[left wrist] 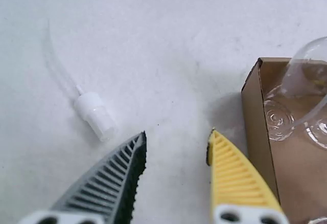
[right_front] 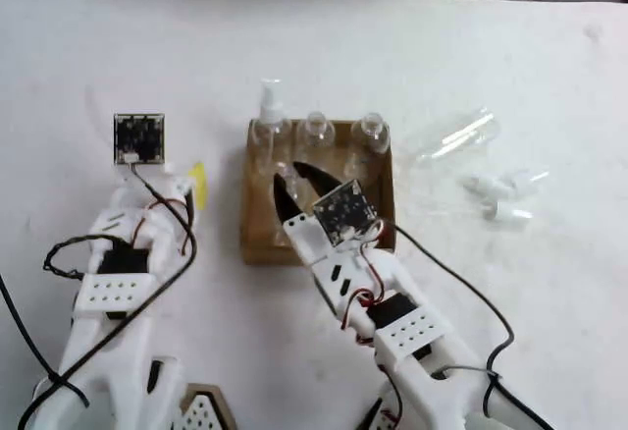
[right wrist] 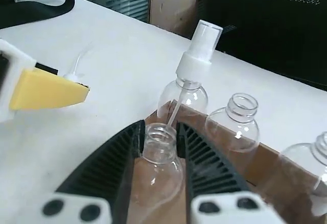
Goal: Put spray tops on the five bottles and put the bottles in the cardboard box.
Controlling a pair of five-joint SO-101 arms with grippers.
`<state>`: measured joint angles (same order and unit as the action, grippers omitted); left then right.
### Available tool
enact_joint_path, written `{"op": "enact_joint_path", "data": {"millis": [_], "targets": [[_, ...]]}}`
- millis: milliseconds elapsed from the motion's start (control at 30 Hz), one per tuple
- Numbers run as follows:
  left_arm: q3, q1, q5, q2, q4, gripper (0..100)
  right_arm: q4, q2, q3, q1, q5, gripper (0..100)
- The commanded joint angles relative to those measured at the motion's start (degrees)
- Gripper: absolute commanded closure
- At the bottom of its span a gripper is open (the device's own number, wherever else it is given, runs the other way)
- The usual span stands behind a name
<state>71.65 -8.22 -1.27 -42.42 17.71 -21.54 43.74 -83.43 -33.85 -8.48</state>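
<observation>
A brown cardboard box (right_front: 260, 249) stands open on the desk. Three clear bottles line its far wall: a capped bottle (right_front: 267, 134) with a white spray top and two open bottles (right_front: 316, 134). A fourth bottle (right wrist: 162, 170) stands upright with its neck between the right claw (right wrist: 159, 128) fingers. A fifth bottle (right_front: 456, 135) lies beside the box near two loose spray tops (right_front: 500, 187). Another spray top (left wrist: 94, 114) lies on the box's other side.

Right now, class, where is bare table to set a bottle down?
Free: the table strip beyond the cardboard box, and the far-left corner. Crowded: inside the box, where the right gripper clasps an uncapped bottle; right of it, a lying bottle and spray tops.
</observation>
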Motion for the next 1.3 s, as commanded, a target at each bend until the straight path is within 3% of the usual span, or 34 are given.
{"op": "enact_joint_path", "data": {"millis": [0,100,267,800,900,1067,1267], "targets": [[-0.26,0.57,0.62,-1.36,-1.41,82,-0.92,0.22,2.29,-0.66,-0.7,97.7],[-0.26,0.48,0.62,-1.36,-1.41,82,1.45,0.57,2.55,-0.66,-0.79,97.1],[-0.26,0.4,0.62,-1.36,-1.58,82,3.56,0.57,2.64,-1.19,-0.79,86.3],[-0.26,0.31,0.62,-1.36,-1.58,82,4.09,0.57,2.55,-1.36,-0.79,89.6],[-0.26,0.31,0.62,-1.36,-1.58,82,6.37,1.45,2.64,-1.36,-0.79,89.2],[-0.26,0.31,0.62,-1.36,-1.58,82,13.93,7.52,2.64,-1.36,-0.79,79.3],[-0.26,0.31,0.62,-1.36,-1.58,82,20.88,14.2,2.29,-3.74,-0.79,79.0]]}}
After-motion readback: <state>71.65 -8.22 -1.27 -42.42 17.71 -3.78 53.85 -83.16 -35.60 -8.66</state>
